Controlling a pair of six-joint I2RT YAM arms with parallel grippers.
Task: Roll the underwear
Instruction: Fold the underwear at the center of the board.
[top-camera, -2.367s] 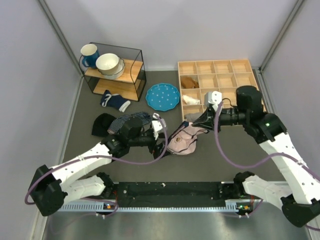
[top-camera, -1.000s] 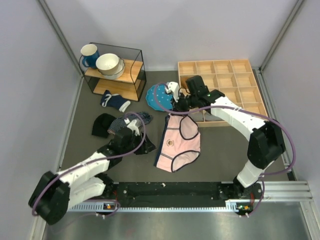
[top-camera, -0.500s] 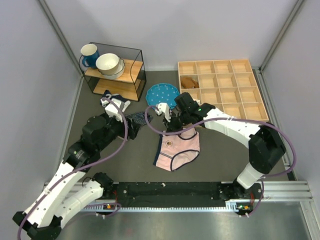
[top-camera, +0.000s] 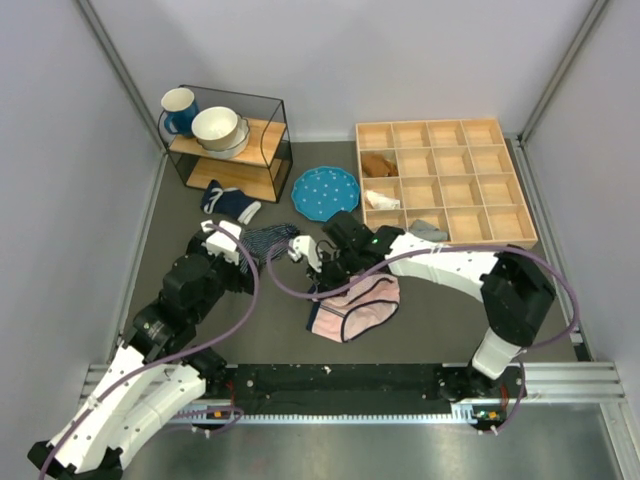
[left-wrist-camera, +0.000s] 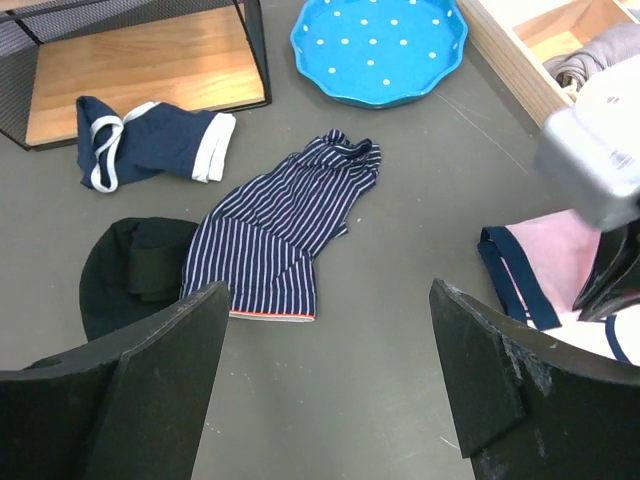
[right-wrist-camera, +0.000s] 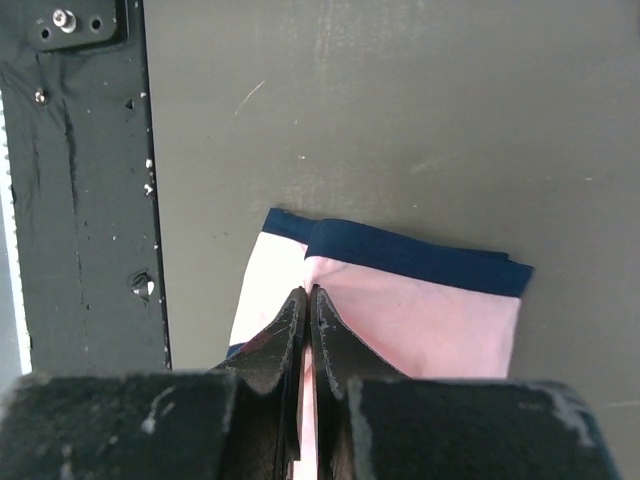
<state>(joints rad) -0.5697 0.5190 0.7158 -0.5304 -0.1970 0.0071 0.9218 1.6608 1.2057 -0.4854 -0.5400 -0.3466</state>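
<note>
We see the right pincer (right-wrist-camera: 308, 298) closed tight, its two tips pressed together on a pinch of the underwear (right-wrist-camera: 420, 325). The pink cloth spreads out ahead of those tips and to one side on the table (right-wrist-camera: 380, 110), and its navy band runs across just beyond them. From above, the underwear lies bunched right under this pincer (top-camera: 335, 275) and spreads flatter on the side toward the arm bases.

The left pincer (left-wrist-camera: 328, 300) stands wide with nothing between its jaws, hanging above the table. Straight ahead of it, in the gap framed by its two fingers, lies the striped cloth (left-wrist-camera: 275, 235). A black cloth (left-wrist-camera: 130, 275) sits just beyond the finger at the left of the wrist view, and the plate (left-wrist-camera: 380, 45) is farther ahead. Past the other finger we find a corner of the underwear, pink with navy trim. The two pincers are near one another but apart.
</note>
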